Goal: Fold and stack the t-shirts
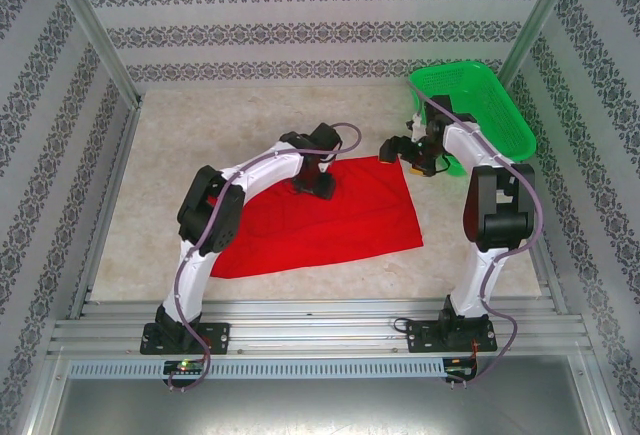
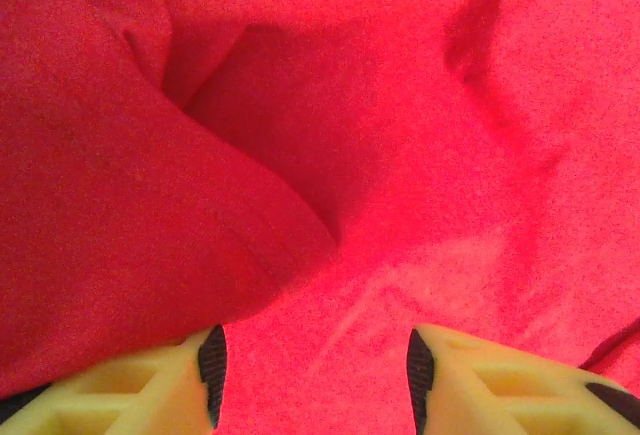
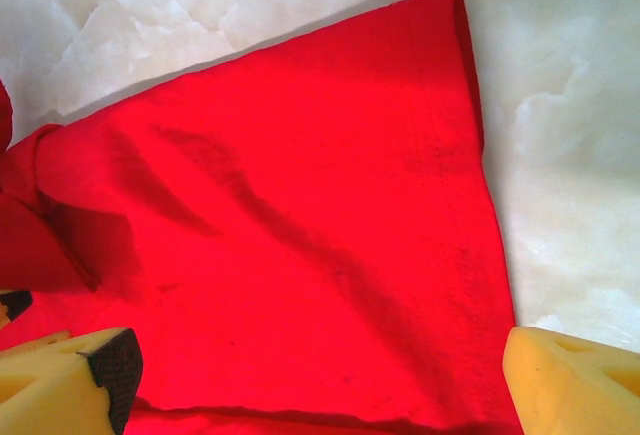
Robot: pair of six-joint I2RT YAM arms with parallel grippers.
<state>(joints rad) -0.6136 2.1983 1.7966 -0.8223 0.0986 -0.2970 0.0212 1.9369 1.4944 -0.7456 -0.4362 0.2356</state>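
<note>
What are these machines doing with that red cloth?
Two robot arms are working on a red t-shirt spread on the table. The left claw is down on its far edge, partly open over a fold. The right claw hangs wide open over the far right corner. A green basket sits behind it.

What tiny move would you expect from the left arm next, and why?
Probably closing the left gripper to pinch the cloth. Its fingers stand apart, low over the red t-shirt, with a raised fold beside them, so there is cloth to catch. The right gripper hangs wide open over the shirt's far right corner, seemingly ready to grab too.
</note>
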